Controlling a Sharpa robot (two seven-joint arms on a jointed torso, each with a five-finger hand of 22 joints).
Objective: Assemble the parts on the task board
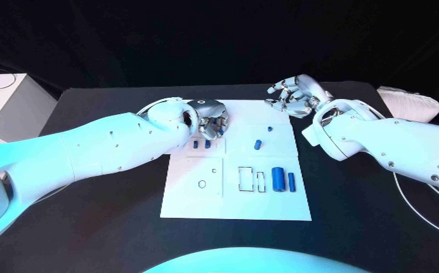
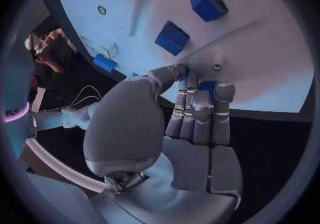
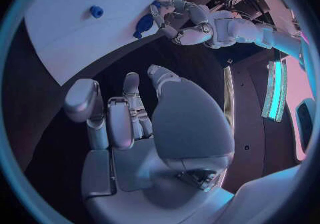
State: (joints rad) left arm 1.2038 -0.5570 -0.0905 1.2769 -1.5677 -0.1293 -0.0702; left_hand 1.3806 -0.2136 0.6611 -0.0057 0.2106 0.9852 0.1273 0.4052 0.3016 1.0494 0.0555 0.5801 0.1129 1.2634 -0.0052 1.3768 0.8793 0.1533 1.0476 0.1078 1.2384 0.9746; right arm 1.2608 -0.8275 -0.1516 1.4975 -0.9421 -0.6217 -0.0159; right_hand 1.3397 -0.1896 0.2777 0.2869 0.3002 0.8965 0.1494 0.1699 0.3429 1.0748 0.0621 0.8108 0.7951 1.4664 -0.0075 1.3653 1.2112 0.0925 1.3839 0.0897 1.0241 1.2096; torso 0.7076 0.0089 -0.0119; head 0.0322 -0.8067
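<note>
The white task board (image 1: pixel 236 206) lies in the middle of the table. My left hand (image 1: pixel 209 120) hovers over its far left corner. In the left wrist view its fingers (image 2: pixel 200 112) curl in and pinch a small blue part (image 2: pixel 207 86) against the thumb. Two blue blocks (image 1: pixel 202 143) sit on the board just nearer me than that hand. My right hand (image 1: pixel 293 98) hangs beside the board's far right corner, fingers apart and holding nothing (image 3: pixel 153 122). Two small blue parts (image 1: pixel 259 144) lie mid-board, and two blue cylinders (image 1: pixel 283 181) lie at the right.
Two narrow rectangular slots (image 1: pixel 245 179) and two round holes (image 1: pixel 202 184) are cut in the board's near half. Black table (image 1: pixel 110 222) surrounds the board on all sides. A white box (image 1: pixel 20 105) stands at the far left edge.
</note>
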